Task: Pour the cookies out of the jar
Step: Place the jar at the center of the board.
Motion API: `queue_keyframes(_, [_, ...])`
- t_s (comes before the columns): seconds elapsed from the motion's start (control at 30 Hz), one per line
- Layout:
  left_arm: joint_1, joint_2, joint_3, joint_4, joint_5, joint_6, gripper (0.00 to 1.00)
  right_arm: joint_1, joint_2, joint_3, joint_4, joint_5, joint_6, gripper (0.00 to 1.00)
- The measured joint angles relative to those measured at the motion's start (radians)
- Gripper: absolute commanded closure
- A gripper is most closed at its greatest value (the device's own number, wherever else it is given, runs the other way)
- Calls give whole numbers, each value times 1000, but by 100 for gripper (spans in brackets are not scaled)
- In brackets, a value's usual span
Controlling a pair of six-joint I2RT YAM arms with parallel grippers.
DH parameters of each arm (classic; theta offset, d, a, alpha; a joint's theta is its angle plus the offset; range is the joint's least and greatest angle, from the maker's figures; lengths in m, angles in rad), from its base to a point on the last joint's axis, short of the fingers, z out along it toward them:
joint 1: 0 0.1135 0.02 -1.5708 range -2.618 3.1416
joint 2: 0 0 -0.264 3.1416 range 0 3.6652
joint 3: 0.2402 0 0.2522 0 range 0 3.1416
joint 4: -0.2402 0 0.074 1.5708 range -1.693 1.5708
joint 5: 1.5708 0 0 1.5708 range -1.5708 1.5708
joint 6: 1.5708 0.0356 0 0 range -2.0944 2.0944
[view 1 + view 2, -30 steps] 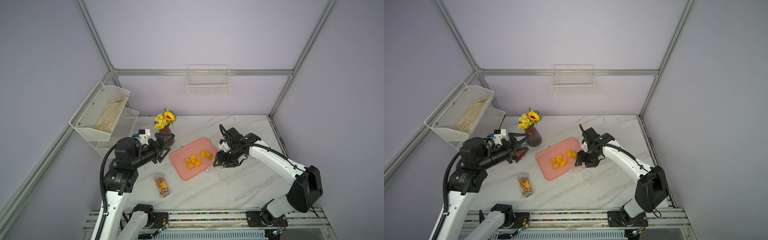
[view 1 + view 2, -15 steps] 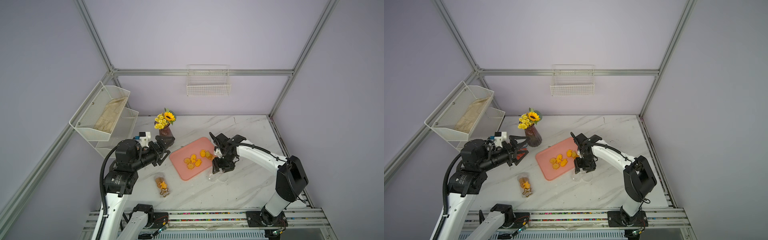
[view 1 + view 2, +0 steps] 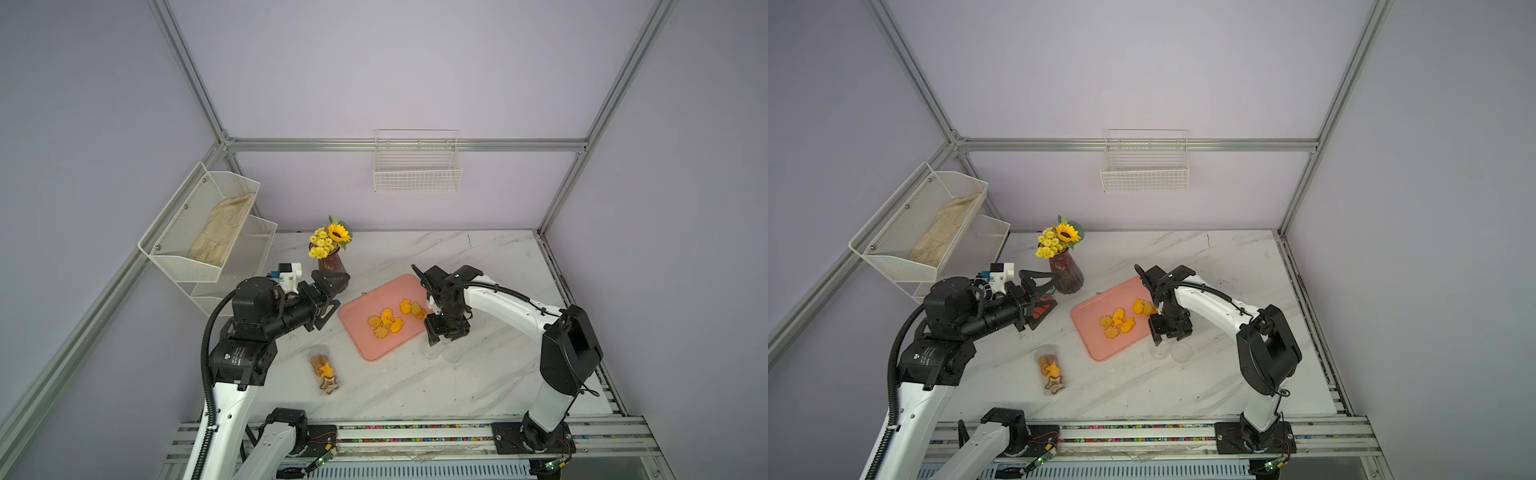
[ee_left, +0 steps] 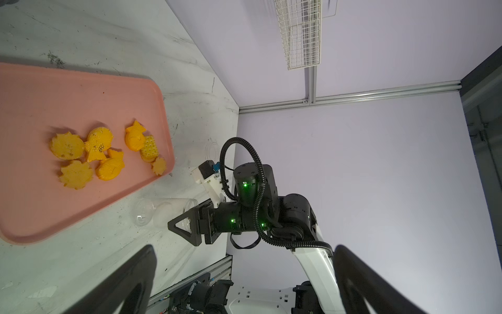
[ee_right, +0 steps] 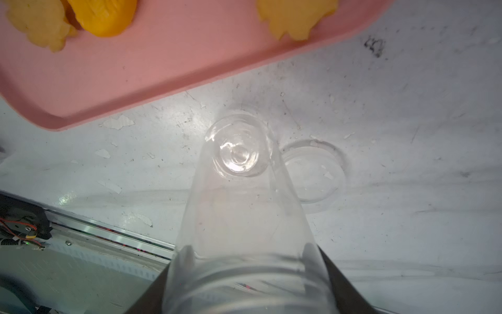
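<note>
The right gripper (image 3: 444, 337) clamps an empty clear jar (image 5: 244, 204) by its neck, mouth up, its cookies (image 3: 386, 323) lying on the pink tray (image 3: 353, 318) just beside that gripper, while a second jar (image 3: 323, 369) holding more lies on the table (image 3: 415, 386) near the wide-open left gripper (image 3: 334, 297), apparently yet to be poured.

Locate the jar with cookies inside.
In both top views, the jar lies on the table, between the left arm and the pink tray's near corner.

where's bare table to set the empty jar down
Bare table behind the tray and along the front between the cookie jar and the right arm's base. Crowded at the tray's right edge: the lid and the held empty jar.
</note>
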Motion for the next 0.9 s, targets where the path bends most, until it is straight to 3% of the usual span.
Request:
queue_keyframes(0.13, [0,2,0,0,0,0,0,0,16,21,-23,42,-13,33])
queue_keyframes(0.43, [0,8,0,0,0,0,0,0,31,40,-39,60,-21,17])
queue_keyframes(0.9, [3,12,0,0,0,1,0,0,23,49,-43,47,-13,5])
